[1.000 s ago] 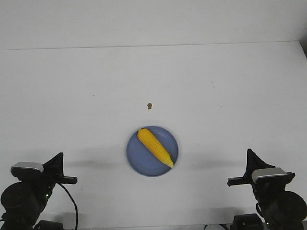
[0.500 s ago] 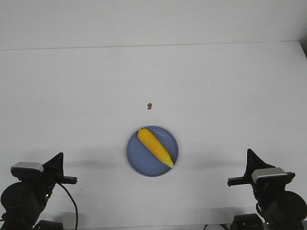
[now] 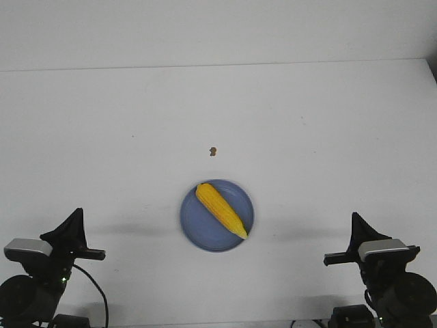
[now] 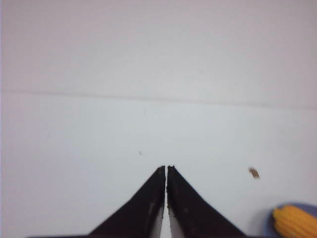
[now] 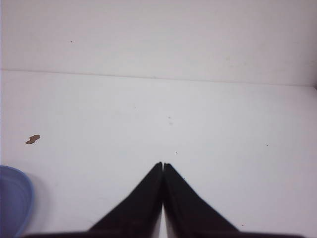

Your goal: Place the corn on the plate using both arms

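Already corn point(image 3: 220, 210) lies on plate point(image 3: 198, 232), long axis diagonal, pointed tip toward the right arm's side; both well apart from it, about equally far; left gripper point(image 4: 166, 171) pinched closed, empty; right gripper point(image 5: 163, 166) likewise closed, empty; placement looks done.

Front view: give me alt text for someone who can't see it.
A yellow corn lies diagonally on a round blue plate on a white table. Both grippers, left and right, sit shut at the near corners, apart from it.
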